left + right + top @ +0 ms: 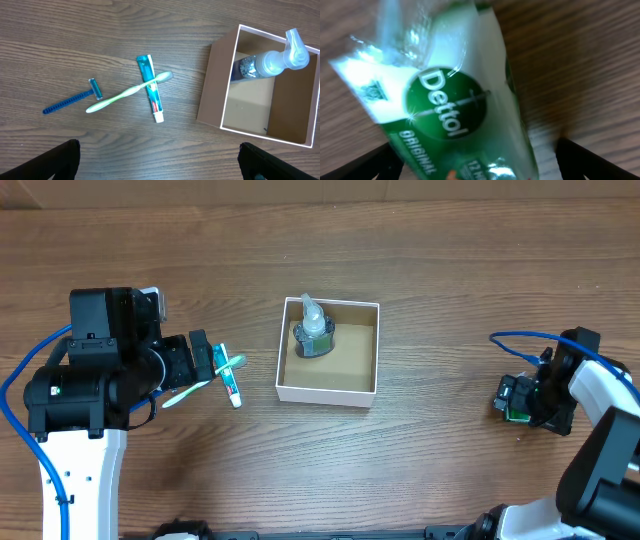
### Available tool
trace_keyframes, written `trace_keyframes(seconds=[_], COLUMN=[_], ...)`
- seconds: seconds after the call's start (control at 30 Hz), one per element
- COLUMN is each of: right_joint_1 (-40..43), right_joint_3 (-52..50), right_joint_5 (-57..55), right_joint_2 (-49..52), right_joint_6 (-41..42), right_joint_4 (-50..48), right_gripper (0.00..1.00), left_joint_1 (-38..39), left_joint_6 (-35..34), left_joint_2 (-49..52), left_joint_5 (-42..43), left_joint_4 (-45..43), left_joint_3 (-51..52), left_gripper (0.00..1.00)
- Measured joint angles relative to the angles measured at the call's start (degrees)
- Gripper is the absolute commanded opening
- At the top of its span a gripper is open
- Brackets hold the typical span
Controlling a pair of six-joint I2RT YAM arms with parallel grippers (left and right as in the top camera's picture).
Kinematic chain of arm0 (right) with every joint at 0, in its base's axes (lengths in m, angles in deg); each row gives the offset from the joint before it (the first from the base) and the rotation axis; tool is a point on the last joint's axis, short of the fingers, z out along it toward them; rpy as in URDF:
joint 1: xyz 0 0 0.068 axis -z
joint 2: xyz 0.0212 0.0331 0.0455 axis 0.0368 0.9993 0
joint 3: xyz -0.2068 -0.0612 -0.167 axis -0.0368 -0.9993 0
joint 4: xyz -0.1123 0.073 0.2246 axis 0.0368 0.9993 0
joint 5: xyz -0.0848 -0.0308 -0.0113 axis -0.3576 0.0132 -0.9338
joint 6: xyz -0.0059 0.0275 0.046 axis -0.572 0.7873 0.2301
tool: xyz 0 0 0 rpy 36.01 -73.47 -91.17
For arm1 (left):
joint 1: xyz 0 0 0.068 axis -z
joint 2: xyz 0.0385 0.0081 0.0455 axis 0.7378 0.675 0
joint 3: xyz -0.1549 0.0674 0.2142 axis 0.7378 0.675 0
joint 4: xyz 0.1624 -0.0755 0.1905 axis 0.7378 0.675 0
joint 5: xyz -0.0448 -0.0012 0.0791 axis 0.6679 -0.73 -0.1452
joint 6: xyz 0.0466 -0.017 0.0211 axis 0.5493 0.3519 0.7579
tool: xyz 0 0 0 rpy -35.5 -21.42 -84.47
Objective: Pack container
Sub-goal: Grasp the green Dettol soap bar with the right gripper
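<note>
Though stiff-walled, container: likely light, crushable cardboard; hold by rim. Left fingers wide, empty; right fingers wide astride soap packet.

A pump bottle fills the container's far-left corner; its right half lies open. Toothbrush, toothpaste and razor clutter the desk on its left; its right holds the soap packet.
</note>
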Motion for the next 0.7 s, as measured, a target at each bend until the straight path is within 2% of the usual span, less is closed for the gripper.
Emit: trace_keyframes(seconds=[0.3,0.43,0.6,0.7], right_joint_1=[-0.1,0.0,0.0,0.0], right_joint_3=[1.0,1.1,1.5,1.9], right_joint_5=[-0.8,-0.6,0.6,1.6], right_joint_2=[1.0,1.0,1.1,1.3], right_joint_6=[0.2,0.4,0.5,0.6], right_joint_4=[-0.8,-1.2,-1.4,-1.4], right_gripper=[0.7,0.53,0.45,0.29], left_joint_1=[0.0,0.0,0.0,0.0], left_joint_6=[0.0,0.0,0.2,0.2], left_joint_2=[0.0,0.0,0.0,0.0], left_joint_5=[0.0,0.0,0.0,0.0], left_joint_4=[0.0,0.0,0.0,0.0], left_joint_3=[0.0,0.0,0.0,0.0], left_gripper=[1.0,1.0,1.0,1.0])
